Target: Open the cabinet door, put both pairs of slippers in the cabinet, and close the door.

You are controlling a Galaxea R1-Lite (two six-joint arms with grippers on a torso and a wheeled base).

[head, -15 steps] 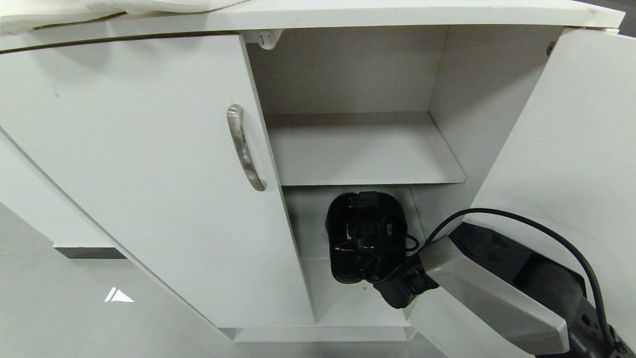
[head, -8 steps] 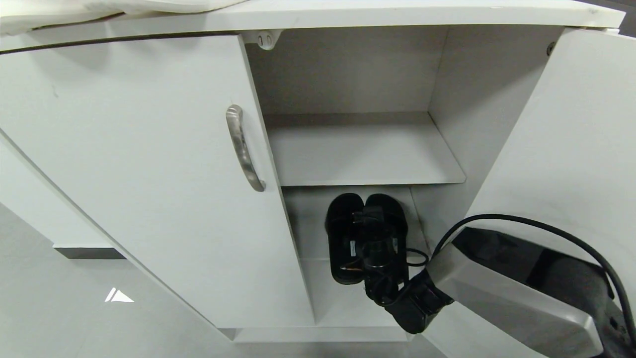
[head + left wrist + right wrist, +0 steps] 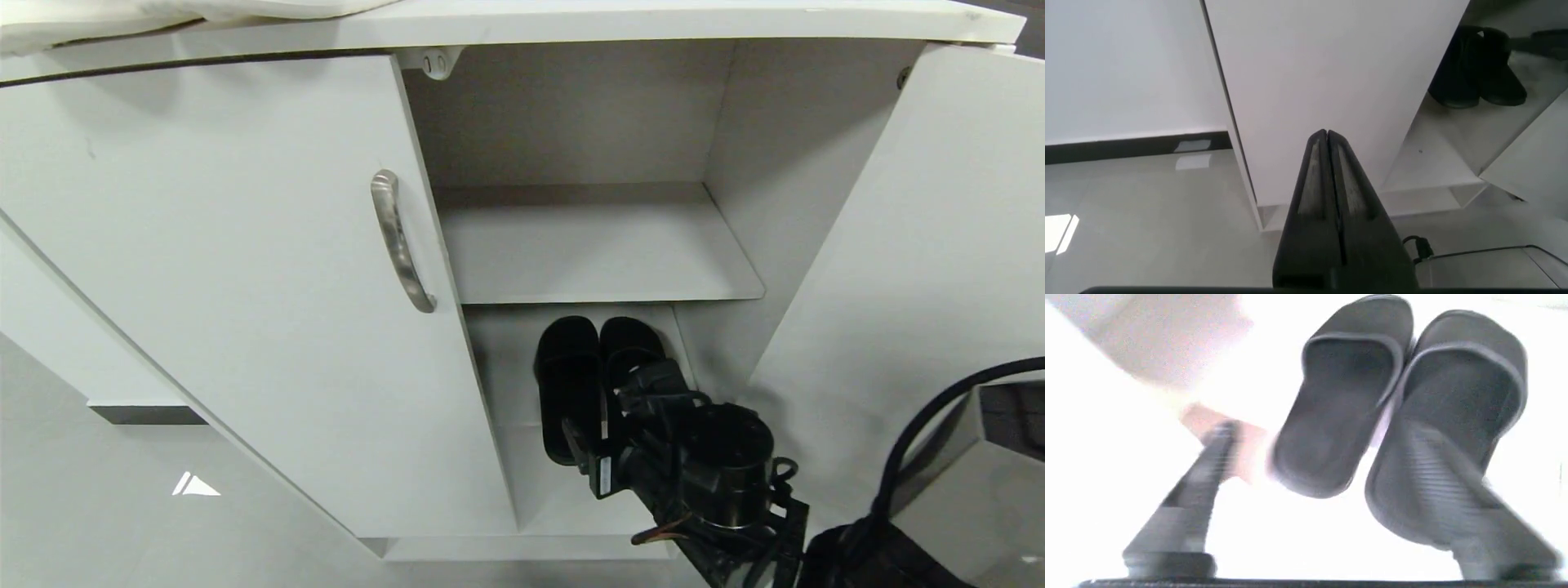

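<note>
The left end effector (image 3: 1327, 188) is squeezed closed, holding nothing. Lower middle, the black slippers (image 3: 600, 367) sit on the bottom shelf (image 3: 522, 490). They look light and bendy; pinch the straps. Lower right, the right end effector (image 3: 1319, 439) gapes wide, empty.

The upper shelf (image 3: 596, 253) of the white cabinet lies bare. It makes a wide opening between the shut white left door (image 3: 229, 269) at 9 o'clock and the swung-out white right door (image 3: 914, 269) at 3 o'clock. Below it, a pair of black rubber slippers (image 3: 567, 367) sits mid-compartment, with bare board at their 9 and 6 o'clock and only a slim gap at 3 o'clock. The right pincer (image 3: 608, 404), fingers spread, crowds the entry at their 5 o'clock. A curved metal handle (image 3: 400, 241) juts from the shut door.
</note>
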